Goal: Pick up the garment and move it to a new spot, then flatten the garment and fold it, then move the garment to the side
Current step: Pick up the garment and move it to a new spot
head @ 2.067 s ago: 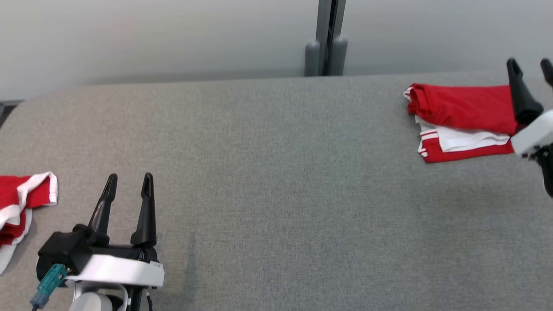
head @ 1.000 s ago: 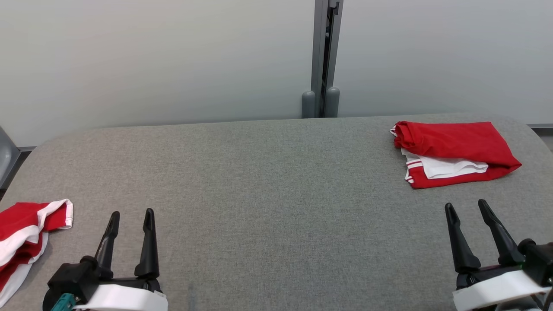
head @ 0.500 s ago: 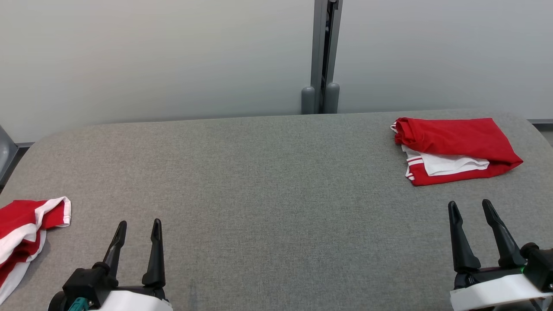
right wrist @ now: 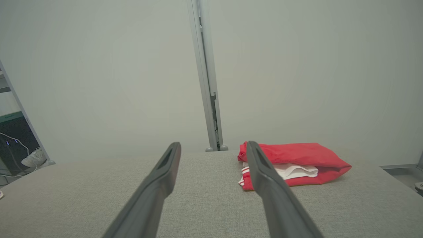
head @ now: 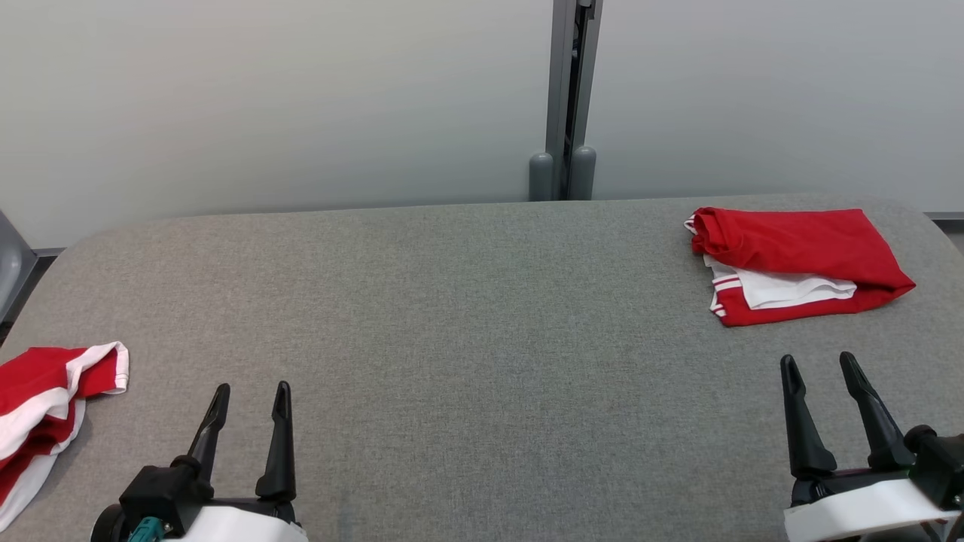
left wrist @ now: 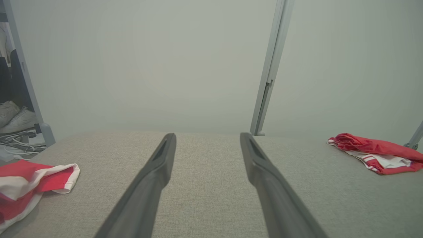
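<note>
Grey tabletop (head: 482,339) runs beneath a wall post (head: 570,98). Right of the post lies a folded garment (head: 798,248), seemingly finished; far left of it, a crumpled garment (head: 45,391) waits. Left gripper (head: 251,388) and right gripper (head: 817,360) hover, jaws wide, empty. Next, likely: pinch the crumpled one.

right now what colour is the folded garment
The garment is red with white striped trim; head view shows it best.
</note>
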You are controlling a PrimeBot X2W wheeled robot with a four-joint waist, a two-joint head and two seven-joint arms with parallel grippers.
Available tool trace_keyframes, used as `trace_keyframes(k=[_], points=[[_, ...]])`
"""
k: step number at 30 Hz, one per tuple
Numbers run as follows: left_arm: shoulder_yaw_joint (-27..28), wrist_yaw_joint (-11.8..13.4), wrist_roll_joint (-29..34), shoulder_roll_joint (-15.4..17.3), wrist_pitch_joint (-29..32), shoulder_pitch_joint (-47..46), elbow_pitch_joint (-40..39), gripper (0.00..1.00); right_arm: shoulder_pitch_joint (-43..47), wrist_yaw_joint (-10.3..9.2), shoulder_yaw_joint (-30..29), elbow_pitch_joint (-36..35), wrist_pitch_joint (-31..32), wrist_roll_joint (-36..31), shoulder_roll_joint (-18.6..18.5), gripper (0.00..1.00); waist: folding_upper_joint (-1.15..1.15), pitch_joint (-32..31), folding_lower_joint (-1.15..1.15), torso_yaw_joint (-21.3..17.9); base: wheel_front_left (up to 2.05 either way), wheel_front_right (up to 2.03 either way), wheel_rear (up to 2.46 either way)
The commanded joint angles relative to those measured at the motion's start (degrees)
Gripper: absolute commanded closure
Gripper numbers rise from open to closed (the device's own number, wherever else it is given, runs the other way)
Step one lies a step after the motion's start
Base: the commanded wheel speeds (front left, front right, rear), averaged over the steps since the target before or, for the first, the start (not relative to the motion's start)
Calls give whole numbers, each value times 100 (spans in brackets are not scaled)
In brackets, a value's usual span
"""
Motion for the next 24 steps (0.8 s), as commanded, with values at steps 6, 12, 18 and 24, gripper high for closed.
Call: trace_keyframes(k=[6,12,18,24], points=[[-4,45,-23,20,-13,-69,5,0,-45,8,9,29,-7,24,-28,0,0,-14,0,25,0,0,0],[68,26,85,20,-13,-137,10,0,19,8,-5,21,-8,61,-25,0,0,-34,0,245,0,0,0],[132,-6,144,21,-13,-85,56,0,20,8,59,25,-8,99,-16,0,0,-65,0,802,0,0,0],[222,-7,217,19,-13,-96,101,0,-17,8,148,99,-8,151,24,0,0,-60,0,1251,0,0,0]])
